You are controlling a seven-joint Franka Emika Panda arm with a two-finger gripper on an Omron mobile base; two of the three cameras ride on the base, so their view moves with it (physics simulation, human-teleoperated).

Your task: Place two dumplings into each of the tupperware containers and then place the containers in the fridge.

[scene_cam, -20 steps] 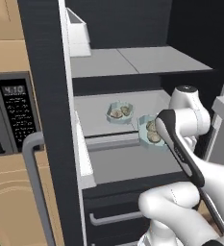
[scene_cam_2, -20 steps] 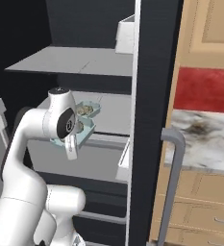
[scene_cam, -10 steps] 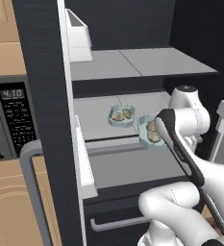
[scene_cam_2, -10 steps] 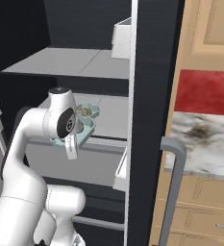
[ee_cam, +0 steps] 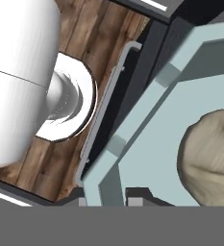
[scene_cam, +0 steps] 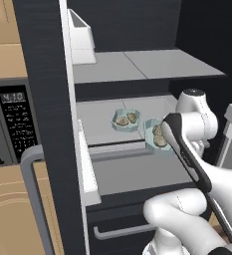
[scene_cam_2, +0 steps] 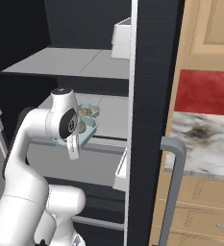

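Second container [scene_cam: 158,137] clamped by rim in gripper [ee_cam: 135,194], held at shelf [scene_cam: 100,122] front, first container [scene_cam: 126,120] lying far-left.

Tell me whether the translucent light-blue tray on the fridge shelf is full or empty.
Full: the translucent light-blue tray on the grey shelf holds two tan dumplings.

light-blue containers [scene_cam: 126,120], tan dumplings [ee_cam: 212,156]

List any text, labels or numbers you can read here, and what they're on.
Microwave display: pale digits, too blurred to read.
Microwave keypad: rows of key markings, too small to read.
Fridge, containers and dumplings: no text or labels.
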